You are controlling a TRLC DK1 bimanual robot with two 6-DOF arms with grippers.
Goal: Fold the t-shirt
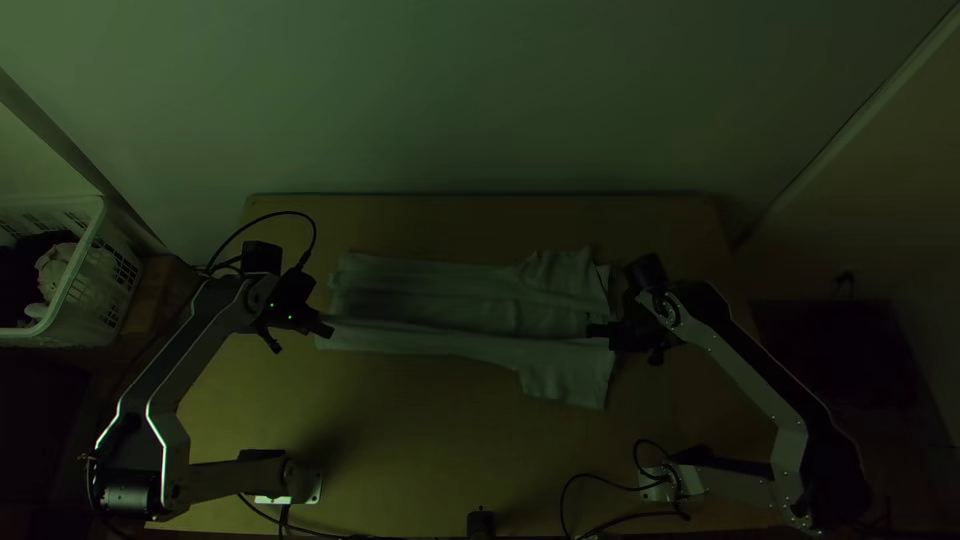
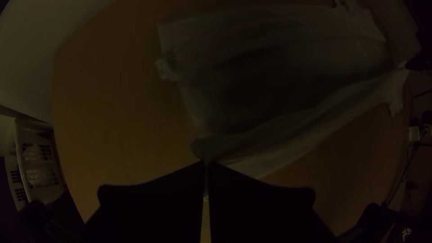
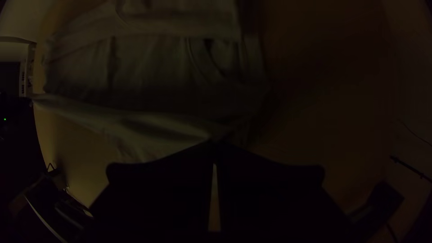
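Black fingers [image 2: 153,202] pinch the t-shirt [image 2: 288,144], left wrist view.

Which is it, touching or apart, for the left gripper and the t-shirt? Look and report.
Touching. The left wrist view shows it: the left gripper pinches the t-shirt by its edge, cloth meeting both fingertips.

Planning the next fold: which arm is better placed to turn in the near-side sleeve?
Right, probably: the right gripper pinches the t-shirt beside that sleeve; the left gripper holds the opposite end.
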